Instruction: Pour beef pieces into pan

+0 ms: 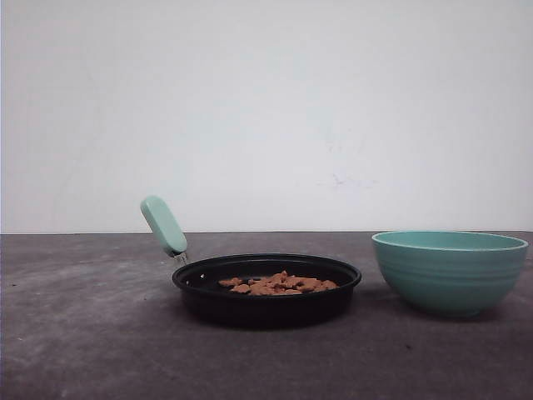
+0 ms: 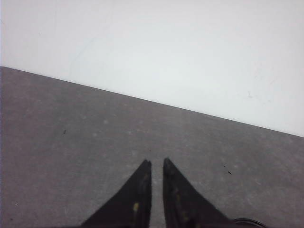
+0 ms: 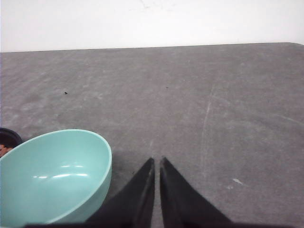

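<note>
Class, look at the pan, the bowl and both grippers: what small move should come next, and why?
Probably none beyond keeping both arms back. The beef pieces already lie in the pan, and the bowl looks empty and stands upright on the table. The left gripper and right gripper hold nothing, their jaws nearly closed.

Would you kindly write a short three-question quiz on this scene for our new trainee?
1. True or false: the beef pieces lie in the pan.
2. Which way does the pan's handle point in the front view? A) up and to the left B) toward the teal bowl C) straight at the camera
3. What does the right wrist view show inside the teal bowl?

Key:
1. True.
2. A.
3. Nothing; its inside is bare. The right gripper beside it and the left gripper both have fingers nearly together, holding nothing.
</note>
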Robot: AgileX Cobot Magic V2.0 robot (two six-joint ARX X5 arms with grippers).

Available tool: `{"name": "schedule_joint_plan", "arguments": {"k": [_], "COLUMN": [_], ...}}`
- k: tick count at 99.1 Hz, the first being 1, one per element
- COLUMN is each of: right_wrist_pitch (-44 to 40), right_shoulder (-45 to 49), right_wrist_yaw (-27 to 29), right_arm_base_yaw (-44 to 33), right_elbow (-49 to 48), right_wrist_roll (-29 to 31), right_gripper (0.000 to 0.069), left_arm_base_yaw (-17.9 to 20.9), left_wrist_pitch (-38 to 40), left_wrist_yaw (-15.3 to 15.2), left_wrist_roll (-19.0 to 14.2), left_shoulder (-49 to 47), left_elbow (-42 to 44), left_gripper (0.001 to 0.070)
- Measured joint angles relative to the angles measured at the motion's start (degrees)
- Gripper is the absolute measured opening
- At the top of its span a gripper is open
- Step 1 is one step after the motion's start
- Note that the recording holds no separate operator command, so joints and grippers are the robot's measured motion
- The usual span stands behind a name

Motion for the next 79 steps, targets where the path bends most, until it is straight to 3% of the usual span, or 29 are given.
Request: {"name": "schedule_joint_plan", "arguments": {"k": [39,61,79], "right_wrist_pitch": [0.0,0.0,0.0], "right_shoulder": [0.0,0.0,0.0], "right_wrist_yaw": [0.02,0.0,0.0], "right_arm_base_yaw": [0.0,0.0,0.0], "right_elbow": [0.0,0.0,0.0], "right_wrist_roll": [0.0,0.0,0.0], "right_gripper": [0.0017,0.0017,0.0017], "left_arm_base_yaw": [0.35,0.46,1.77], "left_wrist_pitch": [-3.8,-17.81,-19.69], "left_wrist_yaw": [-0.26,-0.39,-1.86], "left_wrist_roll": [1.22,10.12,11.76], "left_shoulder": [-3.8,-14.64,-16.65], "left_elbow": [-0.04,-0.04,-0.04], "left_gripper": [0.0018,0.0018,0.0018]}}
